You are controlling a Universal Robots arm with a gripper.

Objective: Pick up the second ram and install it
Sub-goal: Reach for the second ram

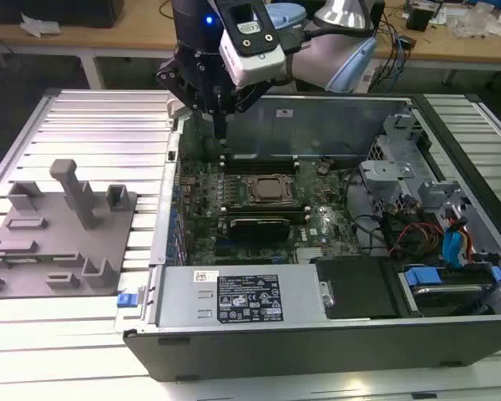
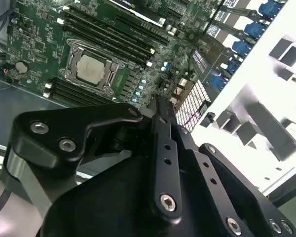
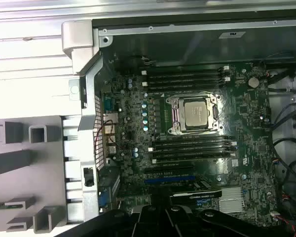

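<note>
Gripper: the gripper (image 1: 221, 129) hangs tip-down inside the open case, over the bank of memory slots (image 1: 259, 160) on the side of the processor socket (image 1: 269, 190) away from the power supply (image 1: 234, 292).
Grip: in the second wrist view the fingertips (image 2: 160, 106) look drawn together, and I can make out nothing between them.
Second ram: I cannot pick out the second ram as a separate green stick. None lies on the grey fixture (image 1: 58, 242) beside the case. It may be seated in one of the dark slots, but that is only a guess.
Key relation: the tip is above the end of that slot bank at the exterior view's left, near the white end clips. The other bank (image 3: 192, 150) lies across the socket from it.
Long axis: both banks run parallel to the socket's long edges (so would any stick seated in them).
Hidden: the gripper's own body covers the spot right under the tip, so contact with a slot cannot be judged.
</note>
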